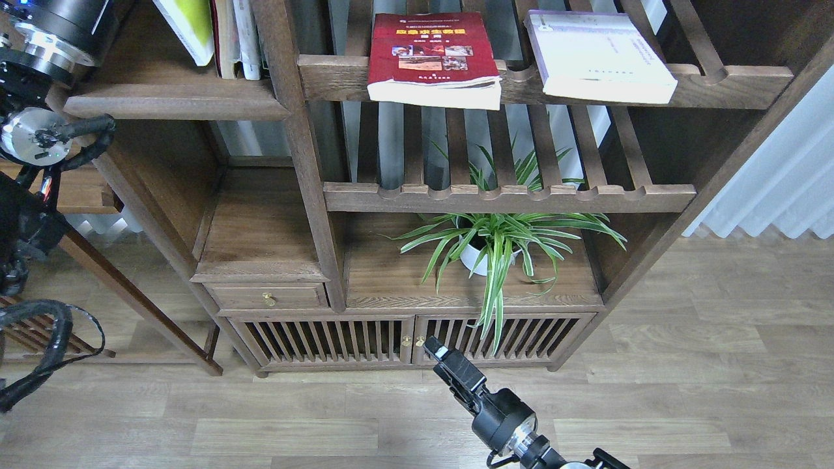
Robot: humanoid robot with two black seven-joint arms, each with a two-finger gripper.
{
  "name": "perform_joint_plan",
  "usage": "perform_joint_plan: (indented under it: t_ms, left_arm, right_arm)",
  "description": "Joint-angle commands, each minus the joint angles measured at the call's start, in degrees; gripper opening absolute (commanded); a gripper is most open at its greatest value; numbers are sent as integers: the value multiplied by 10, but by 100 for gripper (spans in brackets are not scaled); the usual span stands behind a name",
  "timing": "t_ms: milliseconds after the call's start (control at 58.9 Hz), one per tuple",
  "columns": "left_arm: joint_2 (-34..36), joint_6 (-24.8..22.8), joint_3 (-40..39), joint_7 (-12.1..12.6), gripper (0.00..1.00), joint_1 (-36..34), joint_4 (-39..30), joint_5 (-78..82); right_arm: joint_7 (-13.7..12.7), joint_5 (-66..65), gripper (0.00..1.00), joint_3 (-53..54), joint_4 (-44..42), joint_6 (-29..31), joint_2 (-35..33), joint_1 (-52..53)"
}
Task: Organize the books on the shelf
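Dark red book (433, 58) and lavender-white book (599, 55) lie flat on slatted rack (541, 85). Yellow-green book (189, 26) stands on shelf (176, 104). My right end effector (438, 353) low, fingers indistinguishable; left arm visible at left edge.

A green-and-white striped spider plant in a white pot (479, 257) stands on the bookcase's lower ledge. Above it runs a slatted rack with a scalloped front rail (508, 197). Left of the plant sits a small brass-knobbed wooden drawer (268, 298); below it, slatted cabinet doors (410, 339). Pale curtains (782, 189) hang far right.
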Motion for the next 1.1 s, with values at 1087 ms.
perform_joint_plan:
  t_ms: [1087]
  left_arm:
    - [-12,0,10,15,40,-19,-6,20]
  right_arm:
    - [0,0,99,0,2,0,0,-2]
